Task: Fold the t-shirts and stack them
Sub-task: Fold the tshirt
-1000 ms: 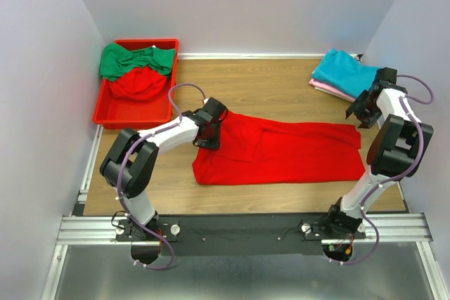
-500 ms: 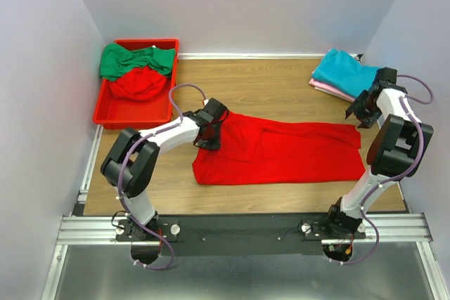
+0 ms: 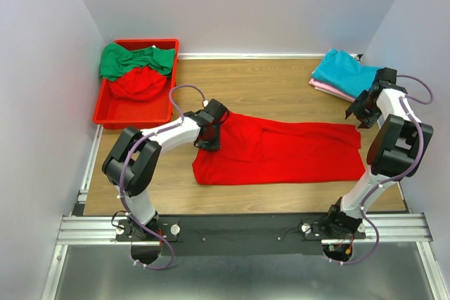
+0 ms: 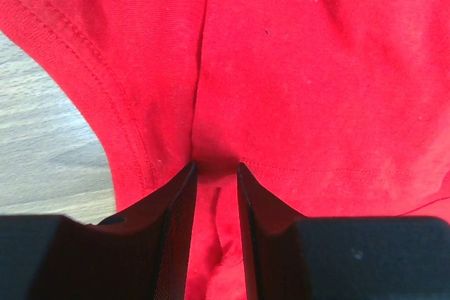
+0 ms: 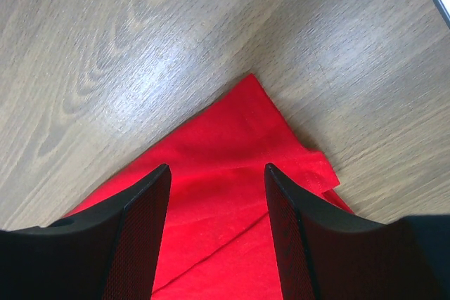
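Note:
A bright red t-shirt (image 3: 281,152) lies flat across the middle of the table, folded into a long band. My left gripper (image 3: 210,133) is down on its upper left corner. In the left wrist view that gripper (image 4: 215,168) is open only narrowly, its tips pressed onto the red cloth (image 4: 316,68) with a small ridge of cloth between them. My right gripper (image 3: 361,112) hovers open above the shirt's far right corner (image 5: 235,138), with nothing held. A teal t-shirt (image 3: 344,72) lies on a pink one (image 3: 325,87) at the back right.
A red plastic bin (image 3: 104,114) at the back left holds a green t-shirt (image 3: 130,60) and another red one (image 3: 137,84). Bare wood (image 5: 140,33) surrounds the flat shirt. Walls close in on three sides.

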Motion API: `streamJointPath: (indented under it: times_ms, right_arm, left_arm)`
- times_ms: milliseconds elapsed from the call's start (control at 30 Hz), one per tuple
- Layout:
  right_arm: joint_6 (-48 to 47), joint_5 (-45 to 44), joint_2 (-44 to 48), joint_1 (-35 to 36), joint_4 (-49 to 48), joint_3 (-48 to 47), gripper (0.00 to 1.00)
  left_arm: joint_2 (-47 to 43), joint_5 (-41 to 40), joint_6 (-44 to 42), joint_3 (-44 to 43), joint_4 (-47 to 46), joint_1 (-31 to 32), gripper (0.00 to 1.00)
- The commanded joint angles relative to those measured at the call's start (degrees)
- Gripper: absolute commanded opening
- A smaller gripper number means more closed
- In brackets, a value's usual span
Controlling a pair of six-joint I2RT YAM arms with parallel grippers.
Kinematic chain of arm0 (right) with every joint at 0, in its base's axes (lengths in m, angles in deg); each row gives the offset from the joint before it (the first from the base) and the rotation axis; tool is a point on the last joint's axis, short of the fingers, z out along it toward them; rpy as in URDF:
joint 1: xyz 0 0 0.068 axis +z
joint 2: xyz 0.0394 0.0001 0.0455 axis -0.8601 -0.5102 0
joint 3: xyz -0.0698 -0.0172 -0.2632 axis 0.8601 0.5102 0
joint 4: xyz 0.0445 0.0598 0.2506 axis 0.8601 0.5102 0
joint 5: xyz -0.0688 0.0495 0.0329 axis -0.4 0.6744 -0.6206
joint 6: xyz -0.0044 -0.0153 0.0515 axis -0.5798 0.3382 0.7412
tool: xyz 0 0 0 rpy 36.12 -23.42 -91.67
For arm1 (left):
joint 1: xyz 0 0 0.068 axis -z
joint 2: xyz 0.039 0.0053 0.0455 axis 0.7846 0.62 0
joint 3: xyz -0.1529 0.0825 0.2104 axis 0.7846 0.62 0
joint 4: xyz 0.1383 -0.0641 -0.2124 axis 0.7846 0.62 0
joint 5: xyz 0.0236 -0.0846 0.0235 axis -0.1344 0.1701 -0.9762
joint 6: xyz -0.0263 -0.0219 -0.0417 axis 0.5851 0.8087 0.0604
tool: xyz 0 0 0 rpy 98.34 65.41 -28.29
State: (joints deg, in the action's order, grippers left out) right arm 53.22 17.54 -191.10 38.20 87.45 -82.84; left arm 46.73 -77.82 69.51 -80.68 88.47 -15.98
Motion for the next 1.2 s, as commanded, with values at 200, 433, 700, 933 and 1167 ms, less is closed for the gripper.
streamJointPath:
  times_ms: [200,433,700,933,1167]
  right_arm:
    - [-0.93,1.15,0.6,-0.58,0.58,0.6,0.63]
    - [-1.02,1.15,0.68,-0.5,0.58,0.68,0.63]
    - [-0.84,1.23,1.21,-0.5,0.58,0.6,0.63]
    - [-0.84,1.15,1.65,-0.5,0.58,1.04,0.63]
    - [-1.01,1.15,2.53,-0.5,0.58,1.91,0.64]
  left_arm:
    - [0.89,-1.55,0.74,-0.01,1.33,0.24,0.38]
    - [1.33,-1.02,0.3,0.43,0.81,0.24,0.35]
    - [-0.6,-1.11,-0.05,-0.62,1.95,0.42,0.03]
    - [-4.2,0.21,0.3,-2.74,4.06,1.65,0.0]
    - [-8.16,2.14,2.31,-1.77,5.02,2.88,0.0]
